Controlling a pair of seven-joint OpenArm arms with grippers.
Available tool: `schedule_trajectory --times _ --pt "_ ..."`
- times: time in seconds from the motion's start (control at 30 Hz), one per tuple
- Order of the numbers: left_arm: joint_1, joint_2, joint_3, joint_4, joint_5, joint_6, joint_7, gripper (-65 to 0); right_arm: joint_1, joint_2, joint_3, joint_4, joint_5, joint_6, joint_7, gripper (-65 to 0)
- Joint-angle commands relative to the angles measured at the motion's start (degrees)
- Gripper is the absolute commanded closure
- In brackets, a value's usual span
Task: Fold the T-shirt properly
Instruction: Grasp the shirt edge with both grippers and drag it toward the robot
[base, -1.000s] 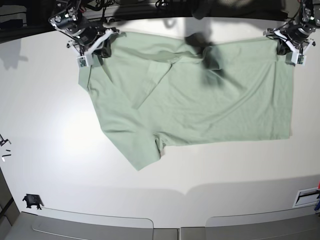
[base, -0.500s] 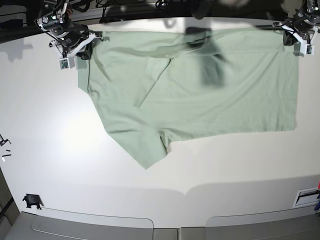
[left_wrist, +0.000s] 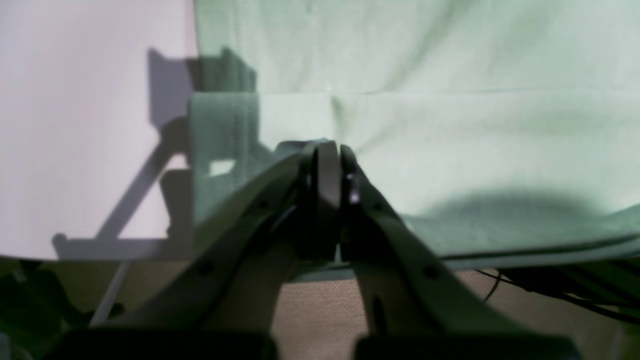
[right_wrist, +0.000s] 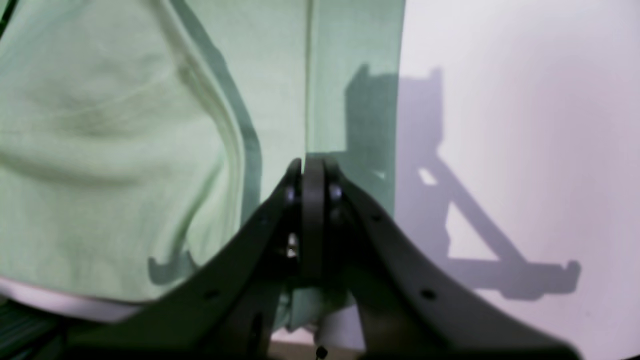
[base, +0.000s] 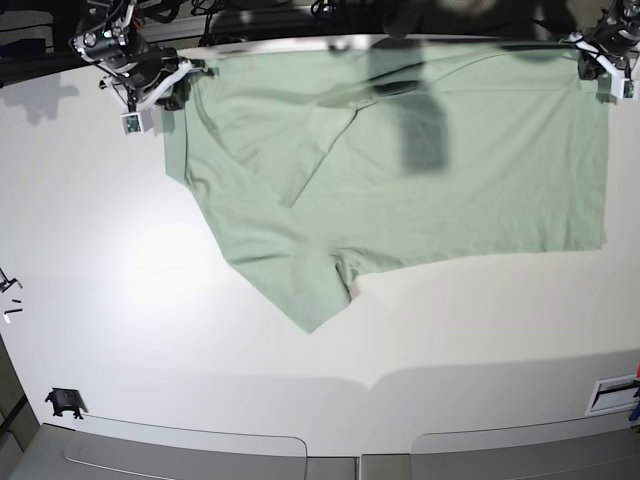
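Not yet folded: T-shirt (base: 400, 190) spread on the counter (base: 120, 300), far edge clamped in shut jaws of left gripper (left_wrist: 330, 150) and right gripper (right_wrist: 312, 165), 1 sleeve askew, all folds left.

T-shirt (base: 420, 180) spread on table (base: 120, 280), apparently pinched at far corners

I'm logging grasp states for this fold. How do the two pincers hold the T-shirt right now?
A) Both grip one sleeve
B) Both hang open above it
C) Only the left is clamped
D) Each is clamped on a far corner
D: the left pincer and right pincer are each shut on the T-shirt fabric, at opposite far corners.
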Motion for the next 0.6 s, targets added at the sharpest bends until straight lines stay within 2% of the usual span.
schedule_trajectory --times 0.0,0.13,0.57 --pt "0.7 -0.9 -0.7 0.4 0.6 0.7 -0.8 0.0 -0.7 0.6 0.4 1.0 0.2 0.1 0.7 0.0" --pt "0.5 -0.8 -0.7 0.4 0.6 0.7 -3.5 0.0 -2.6 0.6 0.4 1.0 0.2 0.1 0.4 0.0" --pt "-4.0 -1.0 -0.7 0.5 0.4 0.7 -3.7 0.0 -4.2 0.6 0.5 3.2 0.6 -0.4 1.9 0.0"
